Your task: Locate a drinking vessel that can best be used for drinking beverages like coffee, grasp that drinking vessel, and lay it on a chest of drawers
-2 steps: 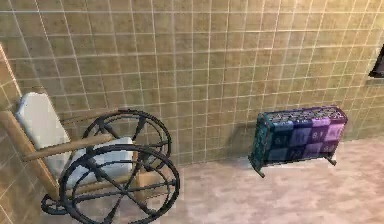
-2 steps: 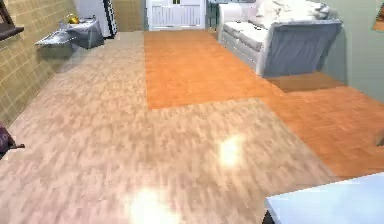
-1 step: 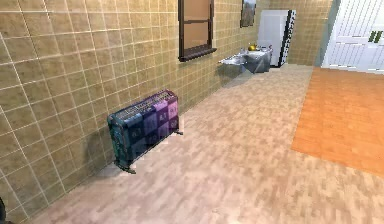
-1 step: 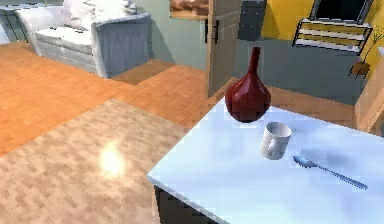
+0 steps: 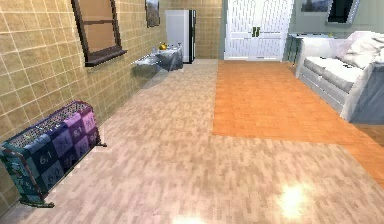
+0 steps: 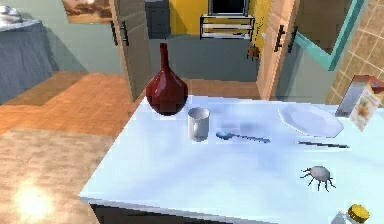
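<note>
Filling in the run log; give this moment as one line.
arm side view: pale cup on table beside red vase | forward view: sofa, fridge, patterned cabinet

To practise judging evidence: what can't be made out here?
Arm side view: box cut by the right edge; yellow-lidded jar cut by the bottom edge; spidery dark thing too small to name.
Forward view: sofa cut by the right edge; far yellow thing too small to name.
</note>
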Tool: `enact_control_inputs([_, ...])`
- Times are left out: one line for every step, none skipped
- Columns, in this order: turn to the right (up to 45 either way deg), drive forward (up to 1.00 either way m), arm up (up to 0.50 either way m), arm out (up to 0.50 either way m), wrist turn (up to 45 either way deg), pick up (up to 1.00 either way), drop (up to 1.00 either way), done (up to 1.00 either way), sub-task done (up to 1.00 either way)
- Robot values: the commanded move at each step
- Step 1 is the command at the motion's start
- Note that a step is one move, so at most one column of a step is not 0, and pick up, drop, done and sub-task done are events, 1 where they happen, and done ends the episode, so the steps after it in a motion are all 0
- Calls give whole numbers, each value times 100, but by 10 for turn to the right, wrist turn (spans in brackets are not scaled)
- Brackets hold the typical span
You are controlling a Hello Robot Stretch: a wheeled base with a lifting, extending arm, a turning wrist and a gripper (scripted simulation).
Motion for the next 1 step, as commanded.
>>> enact_control_inputs([0, 0, 50, 0, 0, 0, 0, 0, 0])
